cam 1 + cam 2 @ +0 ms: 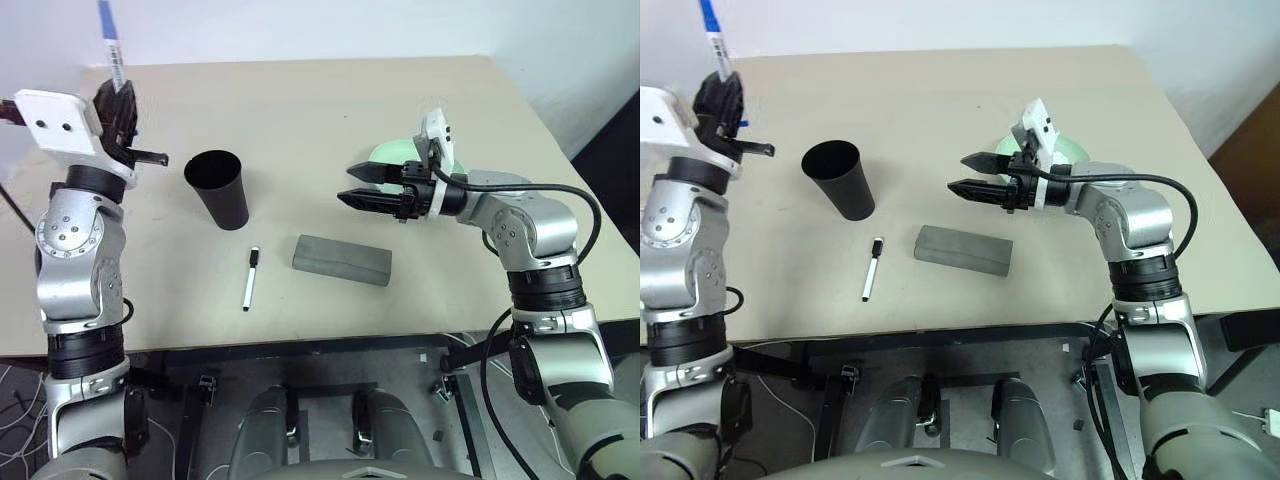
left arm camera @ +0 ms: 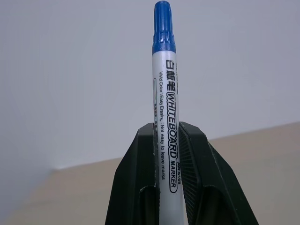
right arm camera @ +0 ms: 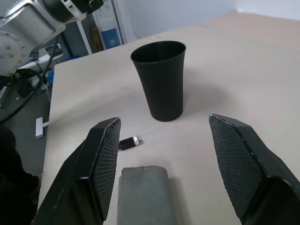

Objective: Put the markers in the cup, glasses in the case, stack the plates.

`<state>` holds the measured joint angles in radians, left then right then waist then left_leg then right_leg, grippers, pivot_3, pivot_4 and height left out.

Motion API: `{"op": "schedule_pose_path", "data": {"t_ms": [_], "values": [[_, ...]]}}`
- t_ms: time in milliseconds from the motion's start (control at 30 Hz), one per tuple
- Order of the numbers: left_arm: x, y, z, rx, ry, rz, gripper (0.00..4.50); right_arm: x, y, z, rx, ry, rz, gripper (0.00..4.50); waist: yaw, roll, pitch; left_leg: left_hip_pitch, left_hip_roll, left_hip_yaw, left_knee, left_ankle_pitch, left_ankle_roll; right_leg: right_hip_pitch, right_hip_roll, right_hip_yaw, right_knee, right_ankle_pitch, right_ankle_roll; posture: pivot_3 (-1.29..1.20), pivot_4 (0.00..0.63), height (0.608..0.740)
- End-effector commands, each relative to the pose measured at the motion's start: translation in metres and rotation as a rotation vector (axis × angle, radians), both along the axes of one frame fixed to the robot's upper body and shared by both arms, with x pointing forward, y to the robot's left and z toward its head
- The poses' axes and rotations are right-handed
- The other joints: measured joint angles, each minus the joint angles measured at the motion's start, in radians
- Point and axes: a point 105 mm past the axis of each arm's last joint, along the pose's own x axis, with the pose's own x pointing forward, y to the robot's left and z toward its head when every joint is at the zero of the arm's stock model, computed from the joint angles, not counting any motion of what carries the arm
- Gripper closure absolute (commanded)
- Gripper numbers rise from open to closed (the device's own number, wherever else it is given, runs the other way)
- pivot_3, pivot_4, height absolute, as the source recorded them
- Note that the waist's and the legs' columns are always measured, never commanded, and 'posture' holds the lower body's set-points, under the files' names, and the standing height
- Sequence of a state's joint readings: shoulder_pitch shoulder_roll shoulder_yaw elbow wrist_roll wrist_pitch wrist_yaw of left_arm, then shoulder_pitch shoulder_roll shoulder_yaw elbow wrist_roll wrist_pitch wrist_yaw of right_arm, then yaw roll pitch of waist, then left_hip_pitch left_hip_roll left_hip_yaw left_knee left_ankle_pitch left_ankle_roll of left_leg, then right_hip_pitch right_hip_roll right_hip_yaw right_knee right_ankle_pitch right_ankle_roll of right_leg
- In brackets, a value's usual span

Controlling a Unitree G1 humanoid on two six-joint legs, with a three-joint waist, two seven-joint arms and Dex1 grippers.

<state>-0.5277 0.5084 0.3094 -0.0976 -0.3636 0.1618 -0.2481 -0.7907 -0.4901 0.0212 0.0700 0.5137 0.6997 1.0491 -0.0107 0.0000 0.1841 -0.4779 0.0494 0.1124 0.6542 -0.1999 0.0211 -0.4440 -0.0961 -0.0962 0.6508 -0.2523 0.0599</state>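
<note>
One wrist view reads "WHITEBOARD MARKER" on the blue-capped marker (image 2: pixel 165 140) the left pincer (image 2: pixel 167 154) pinches.

Right hand (image 3: pixel 164 164), fingers (image 3: pixel 105 164) wide apart, before upright black cup (image 3: pixel 160 79), grey case (image 3: pixel 142 194), black-capped marker (image 3: pixel 129 143).

- I see the blue marker (image 2: pixel 165 140): glossy white plastic barrel, ribbed cap.
- Cup (image 1: pixel 219 187): matt black plastic.
- Case (image 1: pixel 341 260): dull grey, smooth.
- Bench (image 1: pixel 300 110): matt beige.
- My right end effector (image 3: pixel 164 173): textured black pads.
</note>
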Motion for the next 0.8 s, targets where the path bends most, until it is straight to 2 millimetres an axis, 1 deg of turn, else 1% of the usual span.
{"op": "schedule_pose_path", "data": {"t_ms": [33, 133, 267, 500, 600, 800], "values": [[0.0, -0.013, 0.006, 0.0, -0.011, -0.13, 4.21, -0.007, 0.002, 0.011, 0.03, -0.041, 0.006, 1.31, 0.0, 0.0, 0.0, 0.0, 0.0, 0.0, 0.0, 0.0, 0.0, 0.0, 0.0, 0.0, 0.0, 0.002, 0.003, 0.0, 0.15, 0.701], [0.005, -0.021, -0.006, 0.02, 0.032, -0.184, 4.21, -0.006, 0.002, 0.008, 0.025, -0.04, -0.013, 1.31, 0.0, 0.0, 0.0, 0.0, 0.0, 0.001, 0.001, 0.001, 0.002, 0.001, 0.003, 0.0, 0.0, 0.003, 0.006, 0.0, 0.15, 0.701], [0.01, -0.03, -0.018, 0.004, 0.079, -0.231, 4.21, -0.002, -0.004, 0.008, 0.004, -0.063, -0.051, 1.31, 0.0, 0.0, 0.0, 0.0, 0.0, 0.0, 0.005, 0.001, 0.002, 0.002, 0.004, 0.0, 0.001, 0.004, 0.008, 0.0, 0.15, 0.701], [0.02, -0.033, -0.041, 0.031, 0.186, -0.219, 4.21, 0.004, -0.01, 0.012, -0.008, -0.116, -0.109, 1.31, 0.0, 0.0, 0.0, 0.0, 0.001, -0.001, 0.008, 0.002, 0.003, 0.003, 0.003, 0.0, 0.001, 0.005, 0.009, 0.0, 0.15, 0.701], [0.02, -0.034, -0.05, 0.022, 0.206, -0.229, 4.21, 0.004, -0.011, 0.015, -0.001, -0.116, -0.105, 1.31, 0.0, 0.0, 0.0, 0.0, 0.001, -0.001, 0.008, 0.002, 0.003, 0.003, 0.003, 0.0, 0.001, 0.005, 0.009, 0.0, 0.15, 0.701], [0.02, -0.038, -0.068, 0.056, 0.256, -0.224, 4.21, 0.008, -0.016, 0.016, -0.015, -0.128, -0.138, 1.31, 0.0, 0.0, 0.0, 0.0, 0.001, -0.001, 0.008, 0.002, 0.003, 0.003, 0.003, 0.0, 0.001, 0.005, 0.009, 0.0, 0.15, 0.701]]}}
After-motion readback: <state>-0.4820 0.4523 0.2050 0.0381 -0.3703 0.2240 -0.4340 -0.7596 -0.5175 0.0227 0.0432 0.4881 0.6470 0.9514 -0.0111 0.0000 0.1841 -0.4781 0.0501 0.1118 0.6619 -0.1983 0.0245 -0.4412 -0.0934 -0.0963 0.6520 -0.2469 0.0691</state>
